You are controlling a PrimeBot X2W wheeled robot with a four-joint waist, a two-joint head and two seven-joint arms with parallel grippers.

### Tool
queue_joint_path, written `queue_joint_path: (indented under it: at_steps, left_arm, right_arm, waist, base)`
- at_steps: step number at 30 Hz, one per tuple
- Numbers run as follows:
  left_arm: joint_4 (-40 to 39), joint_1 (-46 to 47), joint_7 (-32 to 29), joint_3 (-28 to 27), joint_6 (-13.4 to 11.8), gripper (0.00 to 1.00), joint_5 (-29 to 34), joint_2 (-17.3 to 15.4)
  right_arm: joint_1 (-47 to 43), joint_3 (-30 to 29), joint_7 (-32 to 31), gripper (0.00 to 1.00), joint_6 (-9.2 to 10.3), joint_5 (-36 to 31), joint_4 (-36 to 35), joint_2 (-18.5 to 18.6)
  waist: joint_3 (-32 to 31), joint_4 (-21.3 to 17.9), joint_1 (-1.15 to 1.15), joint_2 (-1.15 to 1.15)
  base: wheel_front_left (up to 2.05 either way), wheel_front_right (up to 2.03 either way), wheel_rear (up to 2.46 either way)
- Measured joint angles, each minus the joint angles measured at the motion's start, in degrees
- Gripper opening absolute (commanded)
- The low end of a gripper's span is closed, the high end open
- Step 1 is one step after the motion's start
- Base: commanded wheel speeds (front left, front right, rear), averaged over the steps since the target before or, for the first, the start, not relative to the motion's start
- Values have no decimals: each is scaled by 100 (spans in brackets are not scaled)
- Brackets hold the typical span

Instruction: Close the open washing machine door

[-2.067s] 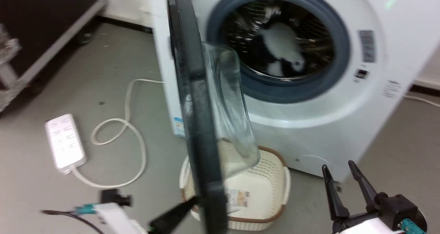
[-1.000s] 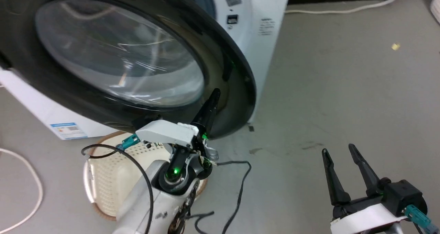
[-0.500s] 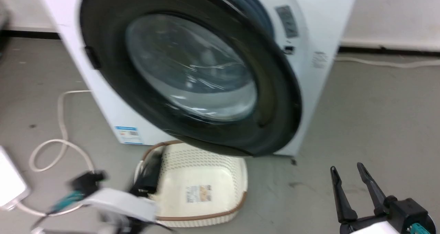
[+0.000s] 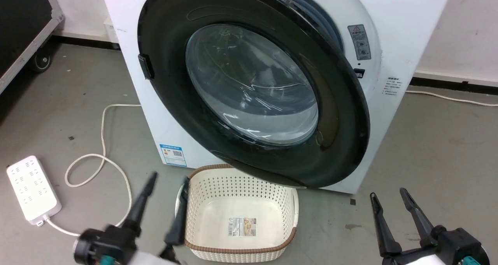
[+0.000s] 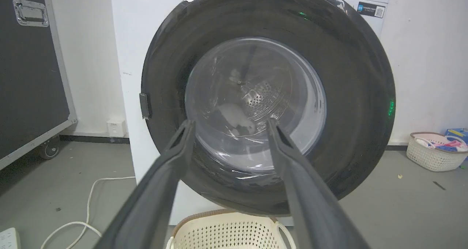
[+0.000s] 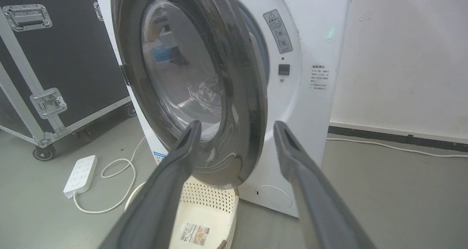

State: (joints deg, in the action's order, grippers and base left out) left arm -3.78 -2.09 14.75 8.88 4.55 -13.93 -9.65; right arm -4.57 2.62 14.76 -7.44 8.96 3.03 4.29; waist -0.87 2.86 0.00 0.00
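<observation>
The washing machine door (image 4: 249, 82), black-rimmed with a clear glass window, is swung most of the way against the white washer (image 4: 393, 12). Its latch side stands off the front, and the grey rubber ring (image 4: 319, 16) peeks out behind its upper right edge. The right wrist view shows this door (image 6: 182, 77) from the side with that gap. In the left wrist view the door (image 5: 351, 95) faces me. My left gripper (image 4: 168, 179) (image 5: 230, 121) hangs open at the lower left, clear of the door. At the lower right my right gripper (image 4: 388, 194) (image 6: 237, 124) is open and holds nothing.
A white perforated basket (image 4: 284, 202) sits on the floor under the door's lower rim. A white power strip (image 4: 33, 189) and its looped cable (image 4: 103, 140) lie to the left. A black wheeled case (image 4: 23, 20) stands at far left. Another basket (image 5: 435, 155) with laundry stands far right.
The door has swung from wide open to nearly shut. My left gripper, earlier shut against the door's rim, has come away, risen a little and opened. The head camera has shifted.
</observation>
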Motion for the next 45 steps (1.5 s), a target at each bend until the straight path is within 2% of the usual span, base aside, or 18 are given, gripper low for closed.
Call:
queue_joint_path:
  at_steps: [5, 6, 7, 8, 11, 14, 19, 25, 31, 37, 45]
  left_arm:
    - [158, -177, 0, 86, 14, 100, 651, 70]
    - [175, -178, 0, 97, 15, 100, 715, 92]
    - [185, -178, 0, 104, 16, 100, 757, 115]
    - [194, -178, 0, 119, 19, 100, 806, 124]
    - [207, -172, 0, 146, 30, 100, 953, 132]
    - [221, -127, 0, 174, 51, 100, 1060, 155]
    - [271, 27, 0, 253, 33, 100, 1141, 272]
    - [453, 244, 0, 289, -35, 100, 1182, 352]
    - [506, 464, 0, 292, -64, 100, 1182, 410]
    - [505, 655, 0, 338, -109, 100, 1180, 509]
    - [537, 731, 0, 392, -142, 100, 1179, 547]
  right_arm:
    - [-40, 65, 0, 100, 0, 1, 10, -27]
    - [-41, 96, 0, 91, 0, 7, 16, -27]
    - [-41, 129, 0, 39, 0, 9, 13, -29]
    - [-40, 179, 0, 0, 0, 10, 8, -25]
    - [1, 461, 0, 0, 0, 19, 0, 73]
    - [247, 857, -1, 0, 0, 63, 23, 341]
    - [1162, 1457, -193, 0, 0, 421, 65, 900]
    - [2359, 1868, -494, 0, 0, 975, 388, 1594]
    - [3214, 1893, -645, 0, -15, 1512, 932, 2069]
    - [3871, 1617, -800, 0, -15, 1852, 1591, 2319]
    - [4644, 1123, -933, 0, -12, 2039, 2459, 2358]
  waist:
    - [21, -60, 0, 0]
    - [30, -67, 0, 0]
    - [43, -72, 0, 0]
    - [58, -75, 0, 0]
    - [138, -74, 0, 0]
    - [280, -58, 0, 0]
    - [615, 18, 1, 0]
    - [1074, 195, 1, 0]
    - [1434, 455, 1, 0]
    - [1706, 708, 1, 0]
    - [1918, 884, 1, 0]
  base:
    - [0, 0, 0]
    - [0, 0, 0]
    - [0, 0, 0]
    - [0, 0, 0]
    - [0, 0, 0]
    - [0, 0, 0]
    - [0, 0, 0]
    - [0, 0, 0]
    - [0, 0, 0]
    - [0, 0, 0]
    - [0, 0, 0]
